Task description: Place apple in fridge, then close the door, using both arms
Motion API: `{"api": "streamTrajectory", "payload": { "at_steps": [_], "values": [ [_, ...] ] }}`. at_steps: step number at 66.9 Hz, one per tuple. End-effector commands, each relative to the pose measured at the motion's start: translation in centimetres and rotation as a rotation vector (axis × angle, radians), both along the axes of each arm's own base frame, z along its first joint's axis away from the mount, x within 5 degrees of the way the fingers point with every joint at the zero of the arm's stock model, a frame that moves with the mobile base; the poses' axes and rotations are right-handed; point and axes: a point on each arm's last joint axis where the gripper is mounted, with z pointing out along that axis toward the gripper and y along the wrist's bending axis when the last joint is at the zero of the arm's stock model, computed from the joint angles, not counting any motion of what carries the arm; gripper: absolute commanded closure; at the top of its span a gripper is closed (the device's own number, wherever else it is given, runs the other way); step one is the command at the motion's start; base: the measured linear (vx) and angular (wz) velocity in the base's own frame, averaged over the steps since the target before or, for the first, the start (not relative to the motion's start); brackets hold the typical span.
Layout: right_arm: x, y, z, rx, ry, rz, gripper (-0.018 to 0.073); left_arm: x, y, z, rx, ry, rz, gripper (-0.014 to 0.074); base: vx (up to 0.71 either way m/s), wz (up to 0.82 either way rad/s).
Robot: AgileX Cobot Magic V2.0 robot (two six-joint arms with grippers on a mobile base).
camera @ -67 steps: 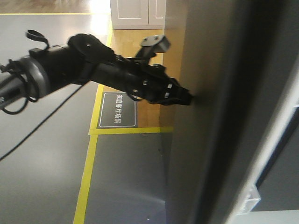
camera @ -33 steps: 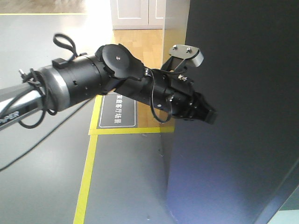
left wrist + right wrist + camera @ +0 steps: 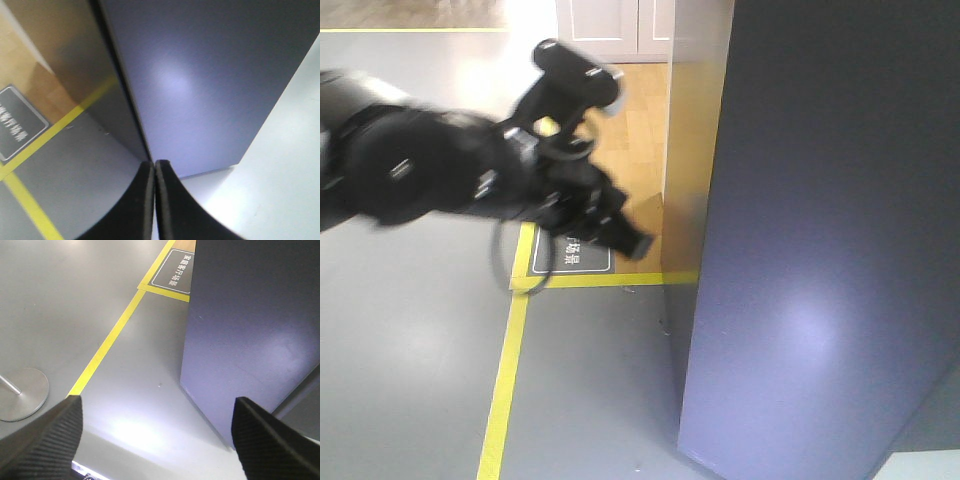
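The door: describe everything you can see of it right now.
The door is a tall, flat, dark grey slab with a matte, metal-looking face carrying a soft light glare. Only its outer face shows; it stands upright, seemingly shut against the fridge, whose side reflects the wooden floor. Nothing touches it; the left claw hangs clear.

We see a black arm (image 3: 430, 180) of thick rounded segments, blurred, with a thin black cable (image 3: 497, 257) looping beneath and a grey-tipped bracket (image 3: 572, 68) on top. The left fingers (image 3: 137, 205) are smooth black, the right fingers (image 3: 50, 435) finely ribbed.
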Motion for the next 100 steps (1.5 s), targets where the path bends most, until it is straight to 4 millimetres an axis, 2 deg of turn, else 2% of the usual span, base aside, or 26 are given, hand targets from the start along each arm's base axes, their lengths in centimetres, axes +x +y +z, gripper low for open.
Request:
{"api": "streamTrajectory", "payload": {
  "at_steps": [1,12,24,31,40,46,54,73,80,84,100],
  "values": [
    [0.1,0.0,0.7,0.001,-0.013,0.001,-0.002,-1.9,1.8,2.0,-0.075,-0.102,0.041,0.0603,0.0,0.0],
    [0.1,0.0,0.7,-0.003,-0.017,-0.003,-0.002,-3.6,5.2,0.9,-0.068,-0.094,0.137,0.0603,0.0,0.0],
    [0.2,0.0,0.7,-0.006,-0.022,-0.006,-0.002,-4.9,8.0,-0.3,-0.062,-0.08,0.202,0.0603,0.0,0.0],
    [0.5,0.1,1.1,0.019,-0.075,-0.006,-0.002,-5.3,8.9,-1.0,-0.051,-0.067,0.225,0.0603,0.0,0.0],
    [1.6,0.3,2.0,0.035,-0.15,-0.029,-0.0015,-5.3,8.9,-1.4,-0.044,-0.068,0.224,0.0603,0.0,0.0],
    [3.0,0.5,2.2,-0.019,-0.13,-0.053,0.0018,-5.3,8.9,-1.5,-0.041,-0.065,0.225,0.0603,0.0,0.0],
    [5.6,1.2,2.2,-0.108,-0.075,-0.074,0.012,-5.3,8.9,-1.5,-0.042,-0.066,0.224,0.0603,0.0,0.0],
    [11.5,3.9,2.2,-0.114,-0.067,-0.054,0.0468,-5.3,8.9,-1.5,-0.042,-0.066,0.224,0.0603,0.0,0.0],
    [13.7,4.7,1.9,-0.138,-0.08,-0.069,0.0549,-5.3,8.9,-1.5,-0.042,-0.066,0.224,0.0603,0.0,0.0],
    [15.0,5.0,1.6,-0.157,-0.077,-0.081,0.0573,-5.3,8.9,-1.5,-0.042,-0.066,0.224,0.0603,0.0,0.0],
    [20.0,6.8,-0.4,-0.188,0.015,-0.138,0.0562,-5.3,8.9,-1.5,-0.042,-0.066,0.224,0.0603,0.0,0.0]
  ]
}}
